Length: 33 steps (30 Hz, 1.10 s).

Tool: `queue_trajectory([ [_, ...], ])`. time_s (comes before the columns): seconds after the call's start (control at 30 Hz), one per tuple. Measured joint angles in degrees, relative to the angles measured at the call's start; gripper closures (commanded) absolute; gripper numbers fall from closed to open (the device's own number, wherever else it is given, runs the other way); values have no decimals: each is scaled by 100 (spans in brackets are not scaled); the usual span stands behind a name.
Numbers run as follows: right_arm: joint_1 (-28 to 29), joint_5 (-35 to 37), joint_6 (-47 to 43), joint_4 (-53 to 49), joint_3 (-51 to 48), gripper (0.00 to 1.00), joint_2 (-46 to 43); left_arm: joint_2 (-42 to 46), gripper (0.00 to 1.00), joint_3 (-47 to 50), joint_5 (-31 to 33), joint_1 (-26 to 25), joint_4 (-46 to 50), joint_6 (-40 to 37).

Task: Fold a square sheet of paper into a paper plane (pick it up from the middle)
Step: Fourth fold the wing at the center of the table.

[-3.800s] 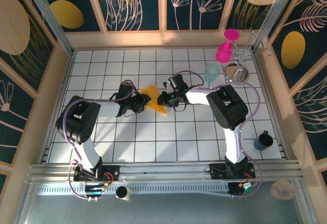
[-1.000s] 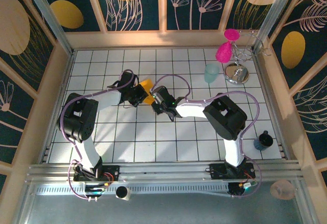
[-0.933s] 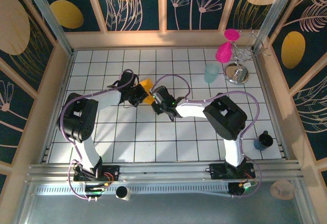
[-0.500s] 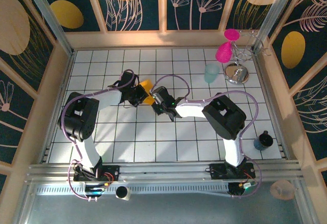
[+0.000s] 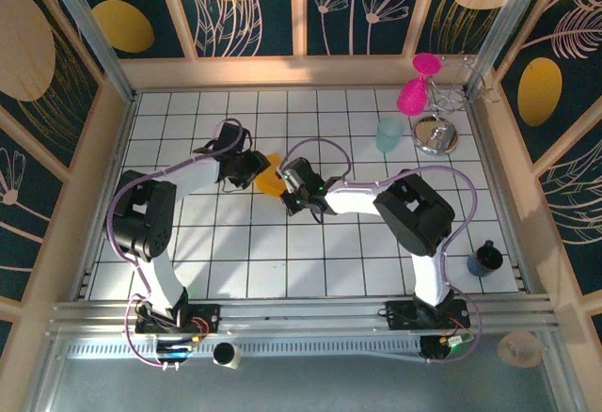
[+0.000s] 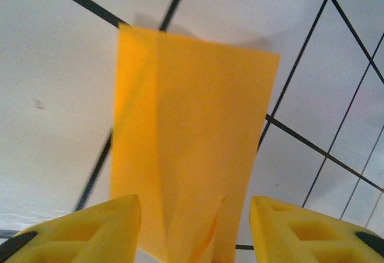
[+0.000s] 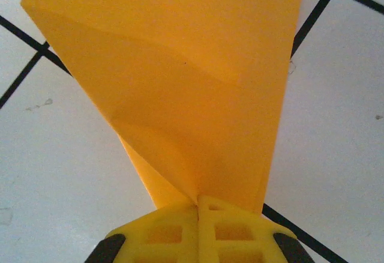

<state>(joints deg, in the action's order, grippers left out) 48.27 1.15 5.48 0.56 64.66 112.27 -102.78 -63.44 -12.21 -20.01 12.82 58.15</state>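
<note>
The orange-yellow sheet of paper (image 5: pixel 271 175) is folded into a narrow paper plane shape with creases and sits over the white tiles mid-table, between the two grippers. My right gripper (image 5: pixel 291 186) is shut on one end of it. In the right wrist view the yellow fingers (image 7: pixel 162 233) meet at the gripper tip (image 7: pixel 198 202) and pinch the paper (image 7: pixel 180 77), which fans out ahead. My left gripper (image 5: pixel 252 169) is open. In the left wrist view the paper (image 6: pixel 192 137) runs between the spread gripper tips (image 6: pixel 195 230), apart from both pads (image 6: pixel 96 227).
A pale teal cup (image 5: pixel 389 134), a pink object (image 5: pixel 411 95) and a round metal piece (image 5: pixel 435 134) stand at the back right. A dark cup (image 5: pixel 485 259) is at the right edge. Wooden walls ring the tiled table (image 5: pixel 310 261).
My left gripper has opened and let go of the paper, shifting slightly up and left. The right gripper has closed tight on the paper's other end.
</note>
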Motion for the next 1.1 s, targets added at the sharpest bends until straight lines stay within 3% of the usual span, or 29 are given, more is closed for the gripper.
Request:
queue_trajectory([
  [0.23, -437, -1211, 284, -90, -9, 98, -101, 765, 45, 79, 354, 122, 48, -225],
  [0.5, -835, -2387, 590, -133, -9, 98, -114, 1314, 52, 1084, -48, 114, -721, -245],
  [0.73, -896, -2719, 691, -227, -9, 98, -116, 1316, 66, 1843, -435, -9, -1311, 28],
  [1.1, -896, -2710, 684, -404, -9, 98, -116, 1250, 80, 1878, -654, -101, -1633, 232],
])
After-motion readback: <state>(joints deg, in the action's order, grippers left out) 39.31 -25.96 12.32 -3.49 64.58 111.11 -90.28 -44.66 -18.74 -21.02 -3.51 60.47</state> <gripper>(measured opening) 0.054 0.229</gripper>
